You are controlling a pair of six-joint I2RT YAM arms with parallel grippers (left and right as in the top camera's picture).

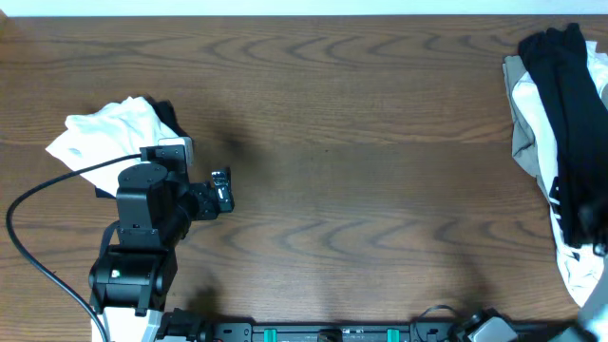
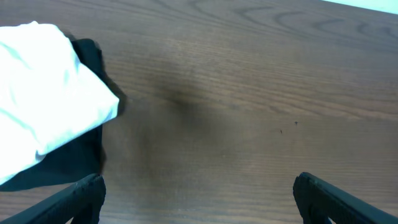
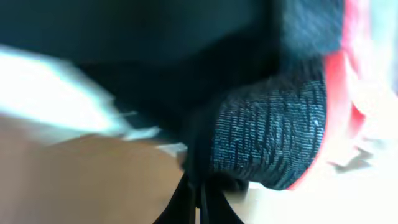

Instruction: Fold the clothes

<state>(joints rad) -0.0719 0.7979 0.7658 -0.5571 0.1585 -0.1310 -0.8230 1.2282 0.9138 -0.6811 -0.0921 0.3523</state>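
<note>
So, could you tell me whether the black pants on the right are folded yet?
Not folded: the black pants are stretched out over white and grey garments at the right edge of the table.

I'm seeing the middle of the table [image 1: 361, 142] lying bare, wide enough for either gripper to cross. On the left, a white pile [image 1: 100, 133] is crowding the left arm [image 1: 142, 218], and a cable [image 1: 71, 173] is looping beside it. At the right edge, clothes [image 1: 560, 114] are heaping up, and black fabric [image 3: 267, 137] is filling my right wrist view.
</note>
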